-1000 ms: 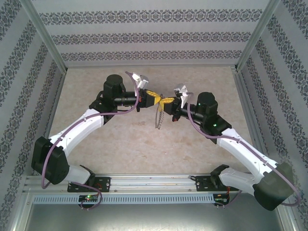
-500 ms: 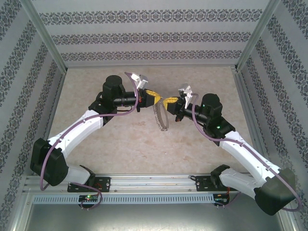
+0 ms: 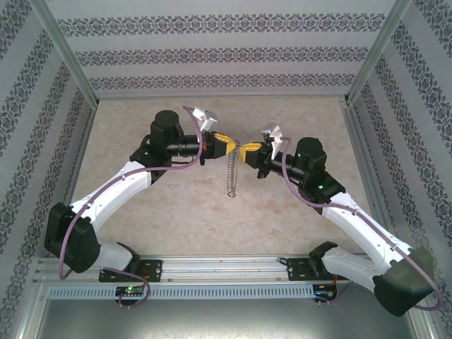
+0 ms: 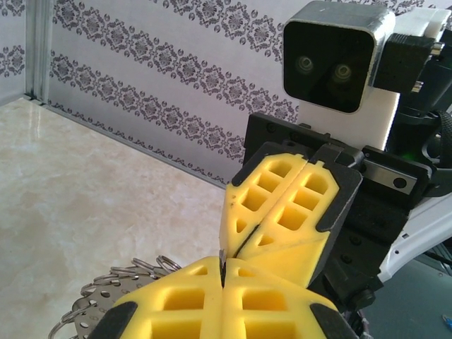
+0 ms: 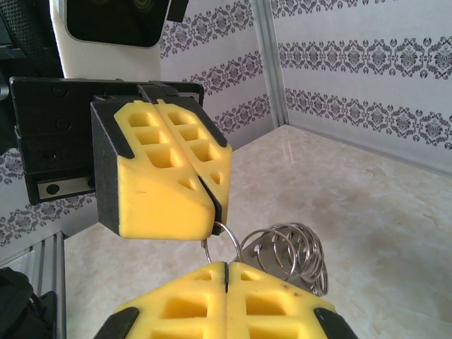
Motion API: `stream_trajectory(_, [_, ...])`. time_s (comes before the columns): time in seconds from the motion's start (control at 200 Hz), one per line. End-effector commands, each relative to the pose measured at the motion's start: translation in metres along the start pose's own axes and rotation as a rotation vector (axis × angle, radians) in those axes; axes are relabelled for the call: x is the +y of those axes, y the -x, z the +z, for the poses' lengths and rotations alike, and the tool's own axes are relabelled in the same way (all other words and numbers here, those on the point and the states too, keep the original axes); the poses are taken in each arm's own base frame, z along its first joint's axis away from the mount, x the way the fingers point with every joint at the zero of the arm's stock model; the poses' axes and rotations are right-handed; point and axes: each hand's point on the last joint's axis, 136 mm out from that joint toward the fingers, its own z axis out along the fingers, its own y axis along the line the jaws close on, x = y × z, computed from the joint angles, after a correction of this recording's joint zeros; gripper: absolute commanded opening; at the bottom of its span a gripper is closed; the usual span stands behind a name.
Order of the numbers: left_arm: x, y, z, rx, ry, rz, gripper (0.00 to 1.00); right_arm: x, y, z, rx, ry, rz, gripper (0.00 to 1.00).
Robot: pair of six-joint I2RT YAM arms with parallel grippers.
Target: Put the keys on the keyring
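My left gripper (image 3: pixel 230 145) and right gripper (image 3: pixel 241 150) meet tip to tip above the middle of the table. The keyring (image 3: pixel 230 173), a coiled string of thin grey metal rings, hangs down from where they meet. In the left wrist view my left gripper (image 4: pixel 222 272) is shut with a thin sliver of metal in its seam, and ring coils (image 4: pixel 116 286) trail off lower left. In the right wrist view my right gripper (image 5: pixel 226 272) is shut on one ring that runs up to the left gripper's fingers (image 5: pixel 162 183); the coils (image 5: pixel 293 251) bunch behind. The keys are hidden.
The beige marble-look table (image 3: pixel 176 205) lies below the hanging rings. Patterned walls (image 3: pixel 212 56) and metal corner posts (image 3: pixel 67 56) close the cell on three sides. The aluminium rail (image 3: pixel 226 268) with both arm bases runs along the near edge.
The hanging keyring swung out to the right and tilted half a second ago; now it hangs straight down. The right arm shifted slightly right early on. Both grippers stay shut, tip to tip.
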Motion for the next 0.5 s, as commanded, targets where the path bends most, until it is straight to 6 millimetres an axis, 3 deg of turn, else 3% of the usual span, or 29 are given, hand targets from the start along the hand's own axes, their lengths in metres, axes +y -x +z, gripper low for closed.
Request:
stream_trajectory(0.0, [-0.0139, 0.0108, 0.0023, -0.008, -0.064, 0.058, 0.0, 0.0004, 0.0169, -0.0065, -0.055, -0.015, -0.025, 0.0])
stream_trajectory(0.495, [-0.0061, 0.0029, 0.0069, 0.027, -0.045, 0.035, 0.09, 0.0033, 0.0239, -0.0092, -0.077, -0.013, -0.032, 0.0])
